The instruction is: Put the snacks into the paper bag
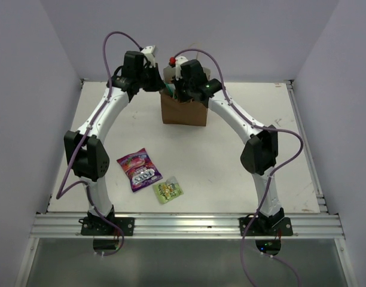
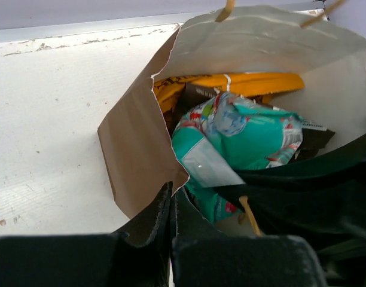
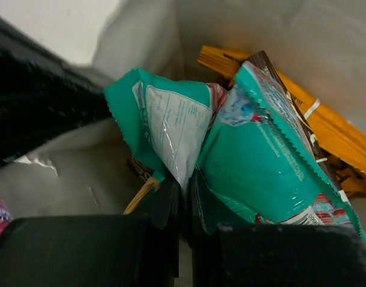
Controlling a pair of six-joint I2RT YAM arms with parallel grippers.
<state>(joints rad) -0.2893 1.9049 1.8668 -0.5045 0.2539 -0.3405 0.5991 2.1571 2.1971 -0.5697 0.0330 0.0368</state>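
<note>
Our left gripper [image 2: 173,206] pinches the bag [image 2: 135,149] rim; right gripper [image 3: 186,203] grips the teal packet [image 3: 255,155] — we should sink it deeper before letting go, without dragging the paper sideways.

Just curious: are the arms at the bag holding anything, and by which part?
The left fingers pinch the paper bag by its rim; the right fingers pinch the teal packet by a folded edge.

I found the paper bag [image 2: 135,149] mouth crowded by the left gripper [image 2: 171,197], right gripper [image 3: 186,185] and teal packet [image 2: 249,134]; open table surrounded the purple candy packet [image 1: 138,169].
</note>
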